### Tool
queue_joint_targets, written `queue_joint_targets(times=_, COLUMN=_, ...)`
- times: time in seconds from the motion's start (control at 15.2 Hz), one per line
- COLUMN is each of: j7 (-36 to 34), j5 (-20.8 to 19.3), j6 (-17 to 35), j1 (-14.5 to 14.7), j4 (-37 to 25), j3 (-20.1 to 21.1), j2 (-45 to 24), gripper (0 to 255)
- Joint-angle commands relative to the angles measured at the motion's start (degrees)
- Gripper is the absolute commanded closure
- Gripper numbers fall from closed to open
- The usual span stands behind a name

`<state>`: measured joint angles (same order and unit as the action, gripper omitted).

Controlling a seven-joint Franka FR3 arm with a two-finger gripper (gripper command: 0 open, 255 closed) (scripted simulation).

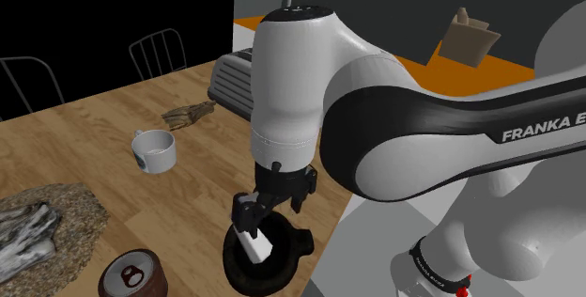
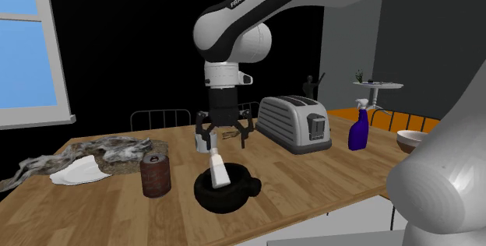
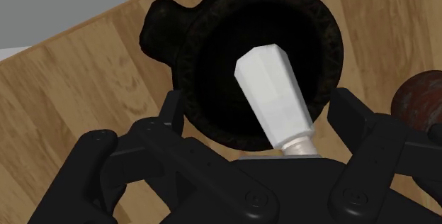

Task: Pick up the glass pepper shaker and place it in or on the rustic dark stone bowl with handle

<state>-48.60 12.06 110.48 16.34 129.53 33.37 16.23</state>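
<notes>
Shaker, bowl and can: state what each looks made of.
Shaker: plain matte white, faceted and opaque; nothing looks like glass, so the material stays open. Bowl: black with a rough, pitted surface, probably stone, possibly cast iron. Can: likely metal, with rusty red-brown sides and a pull-tab top.

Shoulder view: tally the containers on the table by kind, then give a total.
White mug: 1
Can: 1
Dark bowl: 1
White shaker, leaning inside that bowl: 1
Total: 4
</notes>
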Motion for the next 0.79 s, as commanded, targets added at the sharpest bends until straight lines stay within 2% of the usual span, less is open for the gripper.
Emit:
queue_joint_targets(times=0.0, j7=0.0, j5=0.0, j6=0.0, j1=0.0, j4=0.0, j3=0.0, j2=0.0, gripper=0)
queue_joint_targets(times=0.26, j7=0.0, j5=-0.4, j6=-7.4, j1=-0.4, j4=-6.5, j3=-1.1, j2=1.0, gripper=0)
queue_joint_targets(times=0.73, j7=0.0, j5=-0.4, j6=-7.4, j1=-0.4, j4=-6.5, j3=-1.1, j2=1.0, gripper=0)
